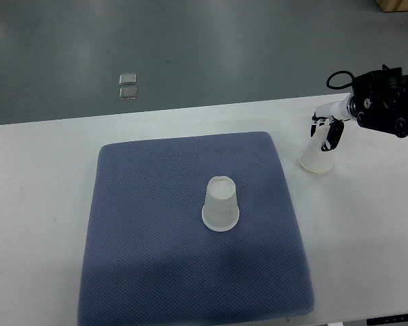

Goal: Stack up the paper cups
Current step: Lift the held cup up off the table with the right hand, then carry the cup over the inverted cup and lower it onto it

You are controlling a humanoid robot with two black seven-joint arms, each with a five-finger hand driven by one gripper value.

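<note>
Where the blue-grey padded mat (156,258) covers the middle of the white table (41,204), one paper cup (221,204) stands upside down on it, slightly right of the mat's centre. The cup's wide rim rests flat on the fabric and its closed base faces up. Nothing touches this cup.

A second paper cup (317,155) is located off the mat, on the bare tabletop just beside the mat's upper right corner. It is also inverted, with the wide rim toward the table, and it leans slightly. The right hand (328,129) is clamped on this cup: white fingers (319,121) wrap the upper part of its wall, and a dark segment of the hand lies against its right side. Whether the cup's rim is in full contact with the table or slightly raised cannot be determined from this view.

The right arm enters from the picture's right edge. Its black wrist housing (387,109) sits behind the hand, with a black cable loop (338,80) above it. The two cups are well apart.

Beyond the table's far edge, the grey floor (190,47) carries two small square floor plates (128,85), one directly above the other.
</note>
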